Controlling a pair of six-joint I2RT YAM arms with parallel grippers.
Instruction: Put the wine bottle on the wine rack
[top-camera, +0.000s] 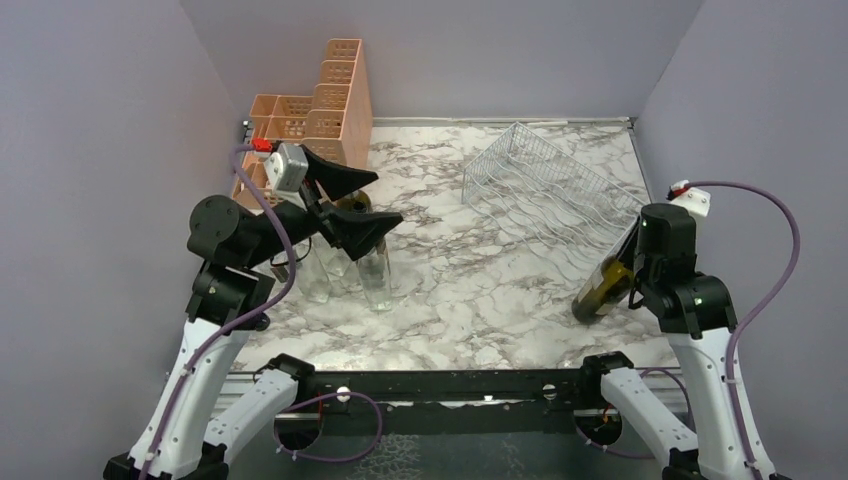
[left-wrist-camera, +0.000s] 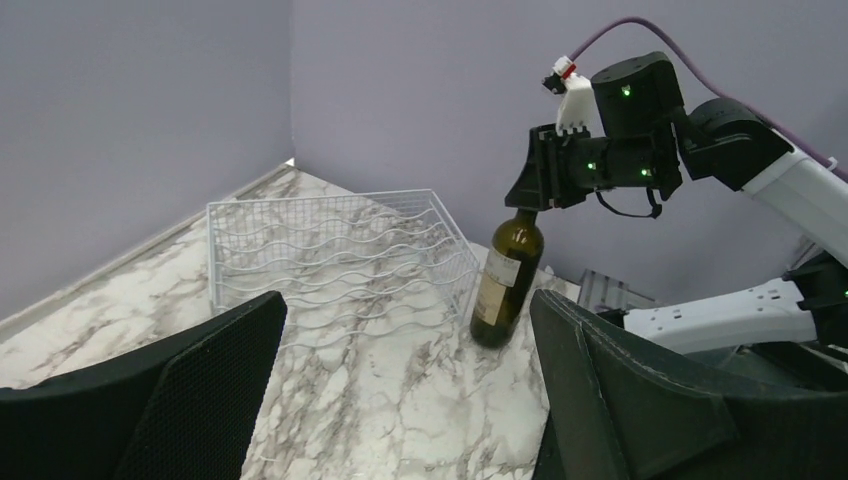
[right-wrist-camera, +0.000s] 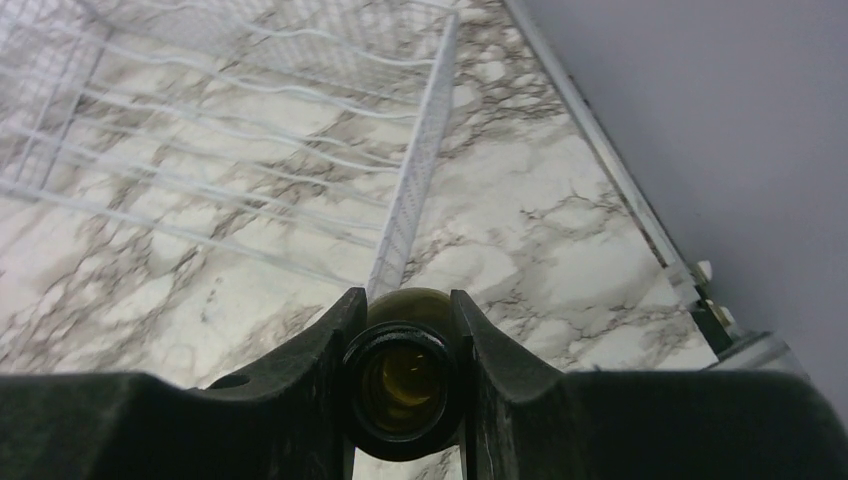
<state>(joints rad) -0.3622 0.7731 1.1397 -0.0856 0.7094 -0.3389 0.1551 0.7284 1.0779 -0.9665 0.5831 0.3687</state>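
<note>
The wine bottle (top-camera: 600, 288) is dark olive glass with a pale label. It stands slightly tilted on the marble beside the near right corner of the wine rack (top-camera: 548, 188). My right gripper (top-camera: 632, 262) is shut on its neck from above. In the right wrist view the fingers clamp the bottle's open mouth (right-wrist-camera: 405, 385), with the rack's wire edge (right-wrist-camera: 415, 190) just beyond. The left wrist view shows the bottle (left-wrist-camera: 508, 275) next to the wavy wire rack (left-wrist-camera: 330, 250), with the right gripper (left-wrist-camera: 535, 185) on top of it. My left gripper (top-camera: 385, 200) hangs open and holds nothing (left-wrist-camera: 405, 320).
A peach perforated stepped organizer (top-camera: 320, 105) stands at the back left. Clear glass bottles (top-camera: 378, 275) stand under my left gripper. Purple walls enclose the marble table (top-camera: 470, 280) on three sides; the right wall is close to the right arm.
</note>
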